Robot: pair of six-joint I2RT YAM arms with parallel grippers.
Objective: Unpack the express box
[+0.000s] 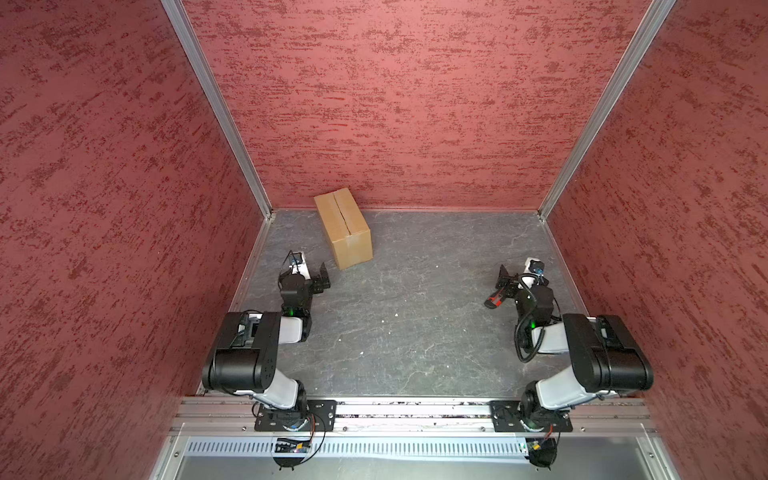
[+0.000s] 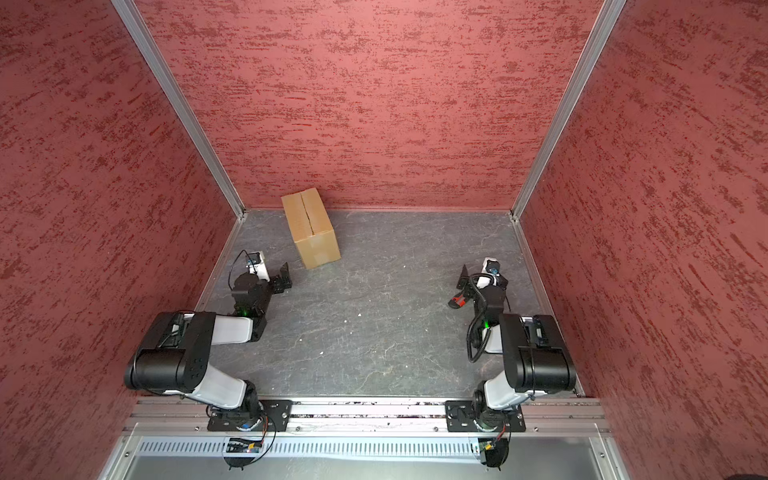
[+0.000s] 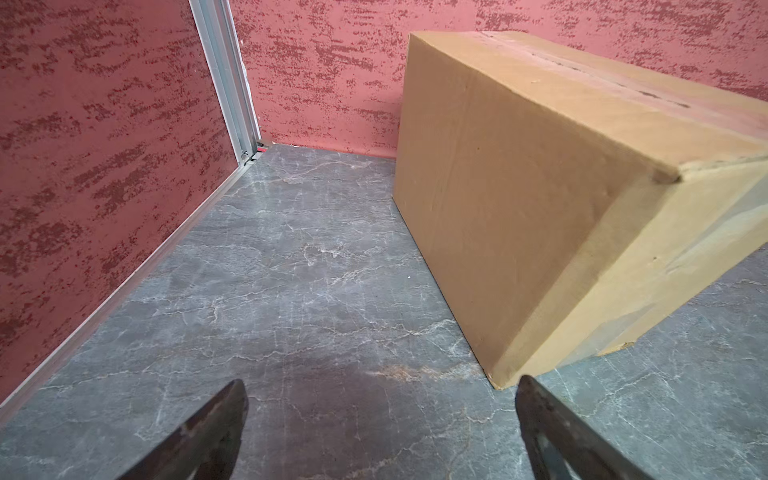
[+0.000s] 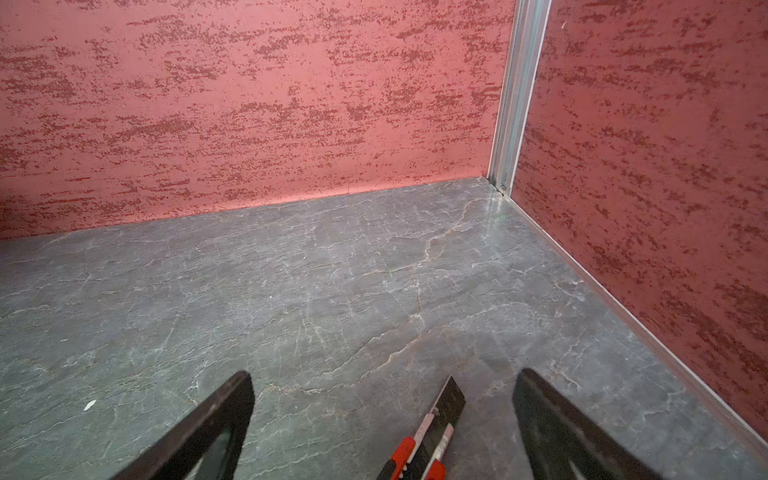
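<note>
**One closed carton, two wide grippers**

One express box (image 1: 343, 226) stands on the bench (image 1: 415, 324) with its top seam closed. It looks light, stiff and crushable, and is best held across its long sides. The left gripper (image 1: 325, 277), just beside the box, gapes wide and empty. The right gripper (image 1: 497, 286), well apart from the box, also gapes. One red cutter (image 4: 432, 432) shows between its jaws, unclasped.

Top views: high above the arm bases (image 1: 295, 415), tilted down over the whole bench (image 1: 415, 332); nearly the same scene in both.
Left wrist: low behind the left tool (image 3: 382, 382), facing the far left corner (image 3: 253, 151), close to the box (image 3: 519, 187) the top views share.
Right wrist: low behind the right tool (image 4: 385, 374), facing the far right corner (image 4: 496, 185).
</note>
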